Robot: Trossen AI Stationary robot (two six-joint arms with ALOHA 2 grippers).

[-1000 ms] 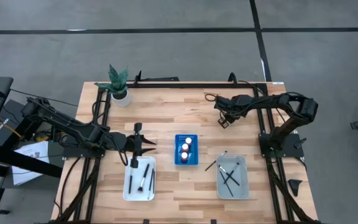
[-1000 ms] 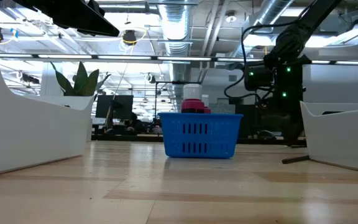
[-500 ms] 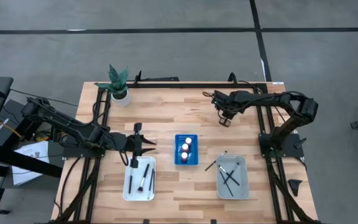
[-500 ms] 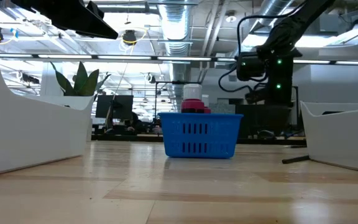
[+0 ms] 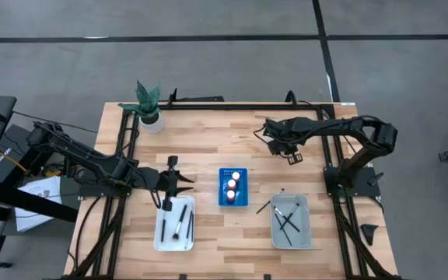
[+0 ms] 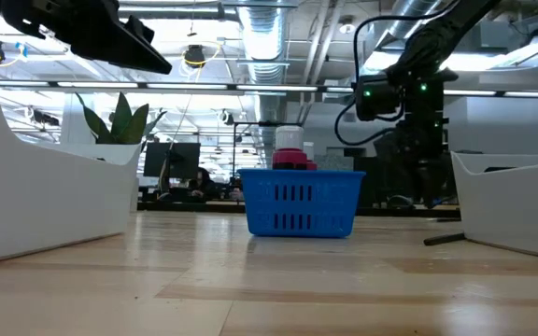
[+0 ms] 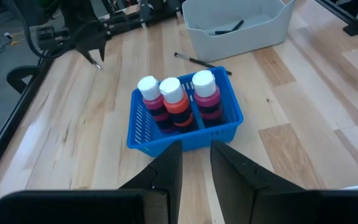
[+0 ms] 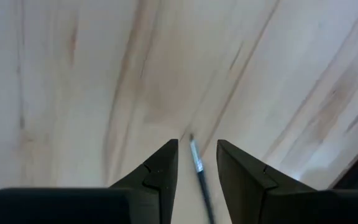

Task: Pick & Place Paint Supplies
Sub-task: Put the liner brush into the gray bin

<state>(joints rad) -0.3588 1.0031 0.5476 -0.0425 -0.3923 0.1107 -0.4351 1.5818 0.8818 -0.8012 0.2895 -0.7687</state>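
A blue rack (image 5: 233,188) stands mid-table holding three red paint bottles (image 7: 173,99) with white caps. My left gripper (image 7: 195,163) hovers just on the rack's left side, pointing at it. Its fingers are a narrow gap apart with nothing between them. My right gripper (image 5: 292,156) is over the far right of the table, pointing steeply down, part open above a thin dark brush (image 8: 197,168). More brushes lie in the white tray (image 5: 175,233) and the grey tray (image 5: 291,233). One brush (image 5: 264,208) lies on the wood beside the grey tray. My right gripper hovers over the thin brush with its two fingers apart, coming from above and pointing steeply down. The brush's silver ferrule (image 8: 196,163) and tip show in the gap between the fingertips. The brush lies on the table.
A potted plant (image 5: 149,105) stands at the far left corner. Black frame rails run along the table's left, right and far edges. Bare wood lies between the rack and the right gripper.
My right gripper has rolled strongly about its own pointing line and shifted a little toward the table's near right, staying part open above the brush.
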